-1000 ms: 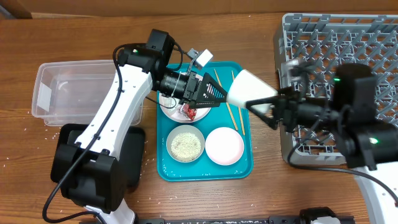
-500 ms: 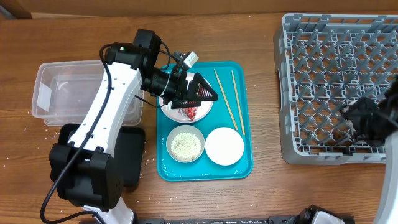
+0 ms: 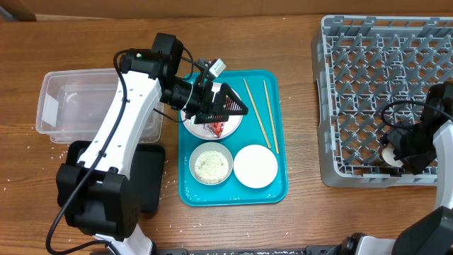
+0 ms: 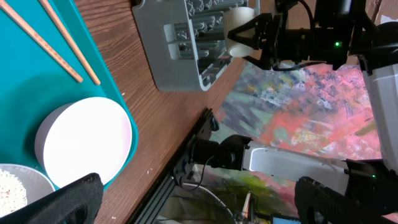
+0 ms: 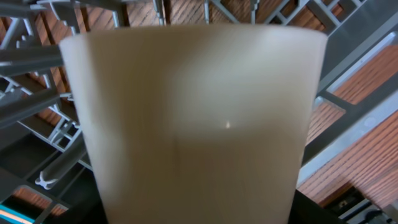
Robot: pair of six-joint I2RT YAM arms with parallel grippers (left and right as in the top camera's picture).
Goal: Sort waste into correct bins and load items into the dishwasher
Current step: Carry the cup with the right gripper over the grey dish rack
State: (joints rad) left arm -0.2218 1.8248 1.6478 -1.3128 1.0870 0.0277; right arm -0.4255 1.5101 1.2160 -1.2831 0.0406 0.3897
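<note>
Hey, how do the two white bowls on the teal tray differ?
The left round white bowl holds loose white rice grains; the right round white bowl shows only plain white. The right bowl lies nearer the thin wooden chopsticks than the left bowl. Both sit on the teal plastic tray.

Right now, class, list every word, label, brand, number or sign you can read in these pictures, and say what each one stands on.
No text can be read in any view.
The white label on the clear tub: too small to read.
The white cup: plain, no print showing on the side in view.
</note>
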